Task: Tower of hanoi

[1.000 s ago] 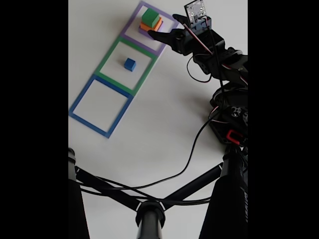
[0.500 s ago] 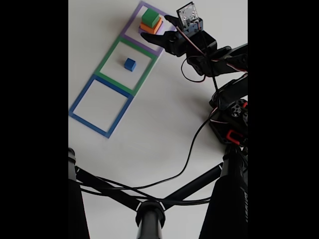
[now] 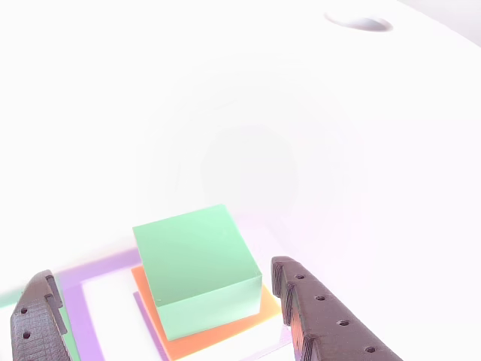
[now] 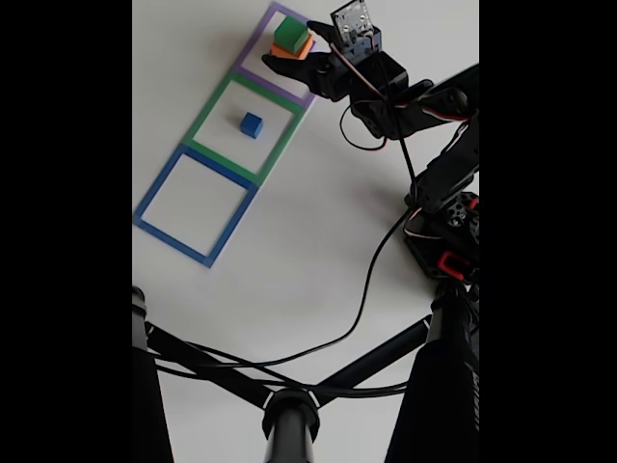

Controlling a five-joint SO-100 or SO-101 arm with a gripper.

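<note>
The Tower of hanoi stack stands in the purple tape square [image 4: 253, 46]: a green block [image 4: 289, 35] [image 3: 197, 259] on an orange slab [image 4: 294, 51] [image 3: 225, 331], with a sliver of a purple block [image 3: 147, 310] beneath. A small blue cube [image 4: 252, 124] sits alone inside the green tape square [image 4: 214, 104]. My gripper [image 4: 289, 43] [image 3: 161, 272] is open, and its two black fingers [image 3: 323, 323] stand on either side of the green block, apart from it.
The blue tape square [image 4: 164, 178] nearest the camera has nothing inside. The arm's base [image 4: 448, 241] stands at the right, and a black cable [image 4: 366, 309] trails across the white table. Black stand bars [image 4: 289, 386] cross the bottom.
The gripper has swung left from beside the purple square to over the stack. Its open fingers now straddle the green block. The blocks have not moved.
</note>
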